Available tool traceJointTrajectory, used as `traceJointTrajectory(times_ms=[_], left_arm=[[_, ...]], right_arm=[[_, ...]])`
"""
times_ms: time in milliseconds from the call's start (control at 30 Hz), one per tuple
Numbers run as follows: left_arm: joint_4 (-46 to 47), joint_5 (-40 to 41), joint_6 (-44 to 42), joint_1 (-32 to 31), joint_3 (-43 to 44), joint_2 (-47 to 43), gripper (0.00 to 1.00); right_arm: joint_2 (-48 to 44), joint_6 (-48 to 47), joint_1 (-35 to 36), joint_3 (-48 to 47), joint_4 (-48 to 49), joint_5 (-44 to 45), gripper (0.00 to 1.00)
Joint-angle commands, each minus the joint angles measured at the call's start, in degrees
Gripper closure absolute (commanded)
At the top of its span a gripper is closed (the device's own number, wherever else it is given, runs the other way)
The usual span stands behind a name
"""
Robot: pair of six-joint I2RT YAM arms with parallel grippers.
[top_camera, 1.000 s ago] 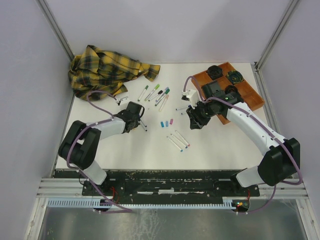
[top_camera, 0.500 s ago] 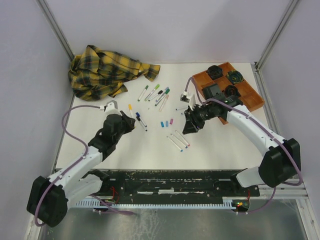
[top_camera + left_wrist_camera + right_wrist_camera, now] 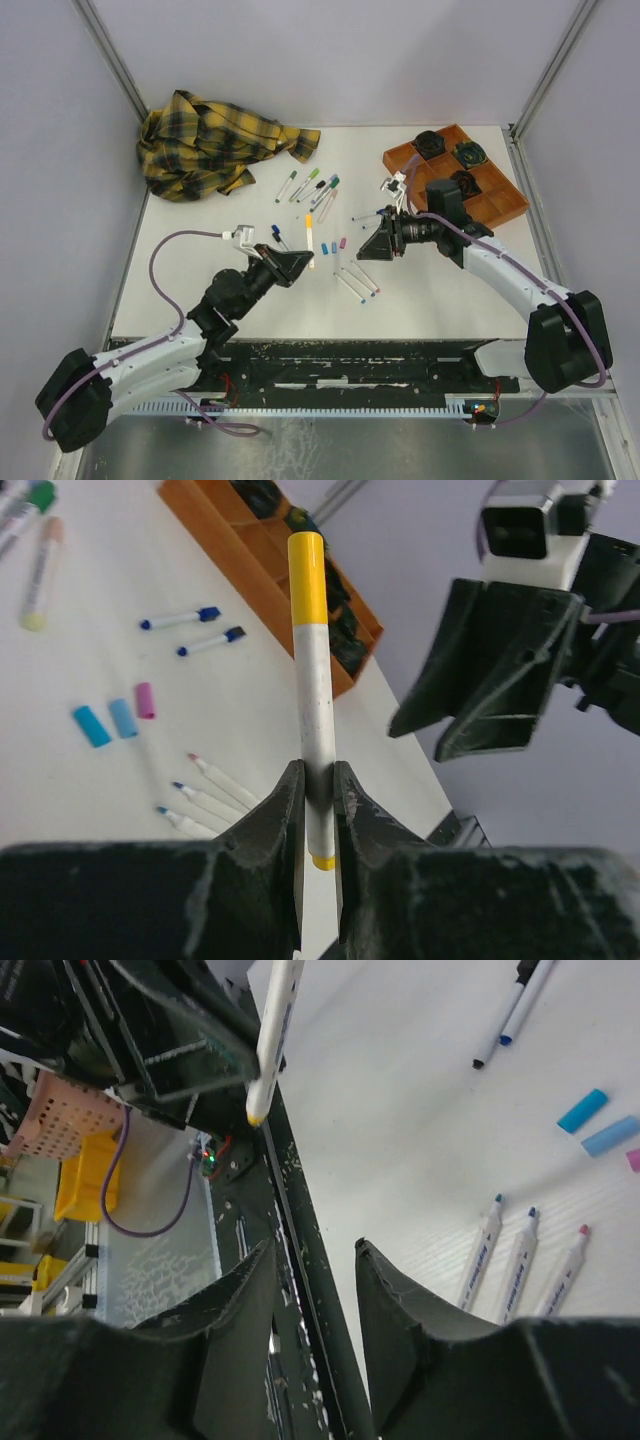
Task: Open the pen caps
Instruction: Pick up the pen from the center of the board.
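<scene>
My left claw (image 3: 318,780) pinched the pen (image 3: 314,690), yellow cap (image 3: 305,575) aimed at the table's far side, my right claw (image 3: 312,1260) spread and empty.

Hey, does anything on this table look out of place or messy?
A crumpled yellow plaid cloth lies heaped at the far left corner of the table, unrelated to the pens. Three loose pen caps lie mid-table near three uncapped pens, which fits the job. Nothing looks spilled or broken.

Cloth (image 3: 212,145) far left, tray (image 3: 497,192) far right, pens (image 3: 310,187) between, caps (image 3: 333,245) nearer, pen (image 3: 312,680) in left claw (image 3: 318,777)
</scene>
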State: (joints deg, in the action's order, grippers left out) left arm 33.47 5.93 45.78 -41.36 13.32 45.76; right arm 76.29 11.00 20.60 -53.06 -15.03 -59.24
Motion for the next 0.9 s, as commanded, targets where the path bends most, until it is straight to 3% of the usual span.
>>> traceJointTrajectory(times_ms=[0,100,333,867], left_arm=[[17.57,5.07,-0.91,-6.46,-0.65,4.72,0.97],[22.65,5.86,-1.3,-8.74,-0.58,8.84,0.97],[31.78,8.74,-2.1,-13.08,-0.22,16.36,0.97],[39.33,10.44,-3.06,-18.25,4.93,26.75,0.97]], right_arm=[[-3.38,20.47,-0.05,8.78,35.72,-3.8,0.54],[-3.89,22.38,-0.08,10.97,40.27,-2.75,0.53],[-2.91,24.33,-0.03,10.6,40.33,-2.6,0.52],[-1.73,28.14,1.91,11.73,43.99,-1.67,0.48]])
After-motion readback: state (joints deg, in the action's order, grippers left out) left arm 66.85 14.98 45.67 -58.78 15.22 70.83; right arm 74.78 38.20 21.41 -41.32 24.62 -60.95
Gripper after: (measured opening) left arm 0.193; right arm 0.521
